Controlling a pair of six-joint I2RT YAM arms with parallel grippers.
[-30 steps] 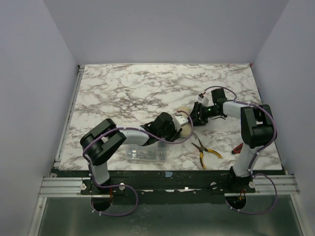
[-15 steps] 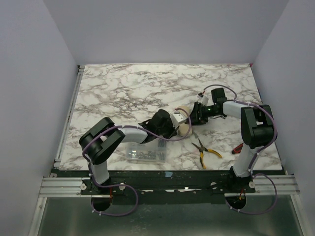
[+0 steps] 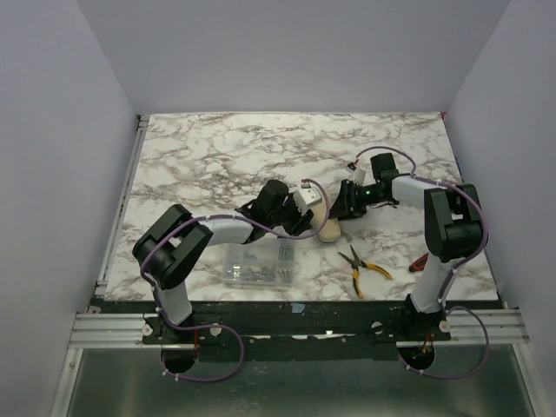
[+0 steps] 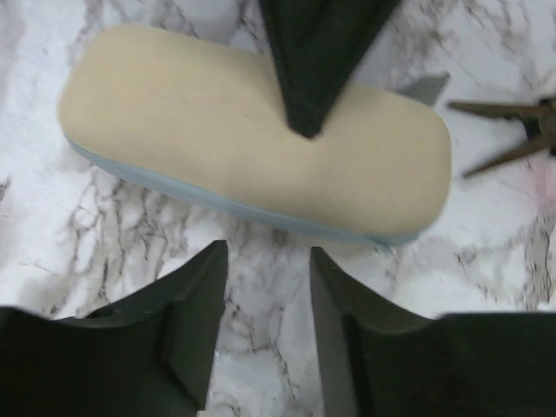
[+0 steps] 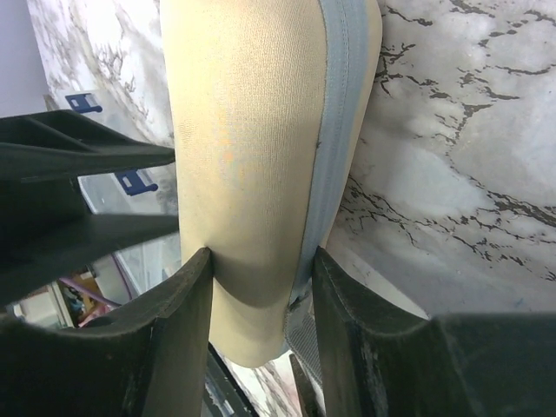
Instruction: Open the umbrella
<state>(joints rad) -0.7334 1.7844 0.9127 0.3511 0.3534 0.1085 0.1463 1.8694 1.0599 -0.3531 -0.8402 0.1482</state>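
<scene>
The umbrella (image 3: 327, 222) lies bundled in its cream sleeve with a pale blue edge, a short oblong on the marble table (image 3: 226, 156). My right gripper (image 5: 261, 271) is shut on one end of it, both fingers pressing the sleeve (image 5: 248, 130). In the left wrist view the bundle (image 4: 208, 139) lies across the top, with one black right finger (image 4: 308, 61) over it. My left gripper (image 4: 268, 261) stands open just short of the bundle's long side, with only marble between its fingers. From above, the left gripper (image 3: 309, 214) is on the umbrella's left and the right gripper (image 3: 341, 208) on its right.
Yellow-handled pliers (image 3: 363, 266) lie just right of and nearer than the umbrella; their tips (image 4: 508, 130) show in the left wrist view. A clear box of screws (image 3: 256, 268) sits under the left forearm. A small red object (image 3: 419, 262) lies by the right arm's base.
My left gripper shut, then opened again and rose a little toward the far side, off the umbrella. The right gripper kept its hold and closed a little more on the bundle.
</scene>
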